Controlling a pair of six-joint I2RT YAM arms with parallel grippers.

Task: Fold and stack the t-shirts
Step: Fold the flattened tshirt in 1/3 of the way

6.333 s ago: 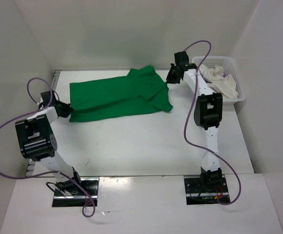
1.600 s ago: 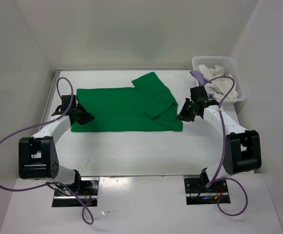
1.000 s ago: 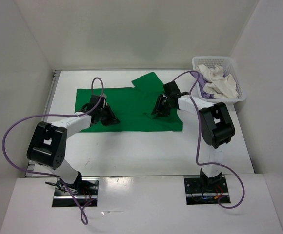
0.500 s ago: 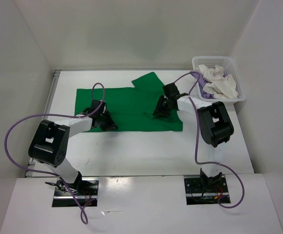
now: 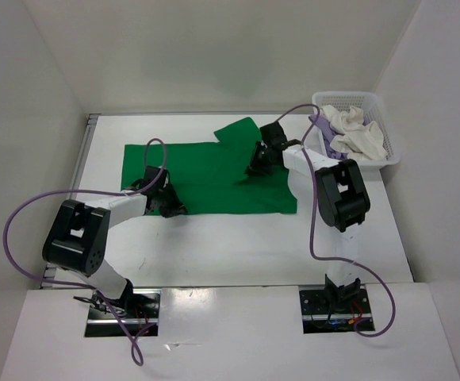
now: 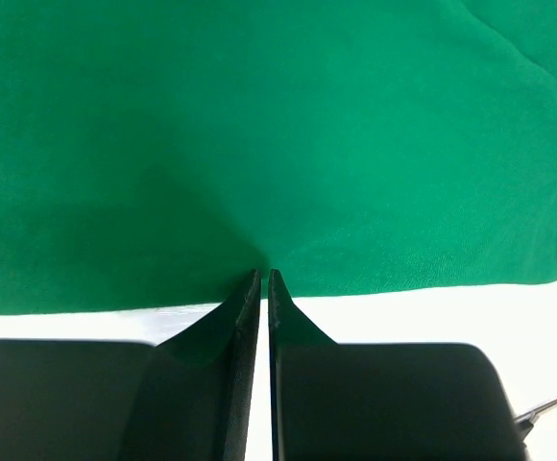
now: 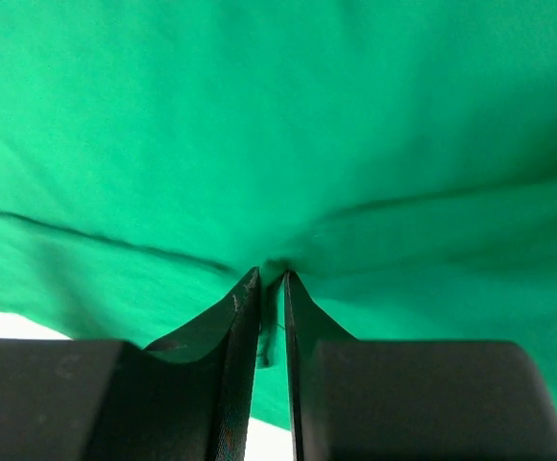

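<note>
The bright green t-shirt [image 5: 206,171] lies spread flat across the back half of the table, one sleeve pointing to the far wall. My left gripper [image 5: 170,209] sits at its near hem, jaws nearly together with the tips [image 6: 264,274] at the hem's edge. My right gripper [image 5: 254,168] moves just above the shirt's right part near the sleeve, slightly open over a small raised fold of green cloth [image 7: 271,276]. The white t-shirt [image 5: 357,131] is bunched in the basket. A strip of the lavender one [image 5: 329,141] shows at the basket's left side.
The white lattice basket [image 5: 349,96] stands at the back right corner against the wall. White walls close in the table on the left, back and right. Purple cables loop from both arms above the table. Bare white tabletop [image 5: 230,246] lies between the shirt and the arm bases.
The right gripper has opened slightly and moved toward the front and left. The left gripper slid from the shirt's left end to its near hem.
</note>
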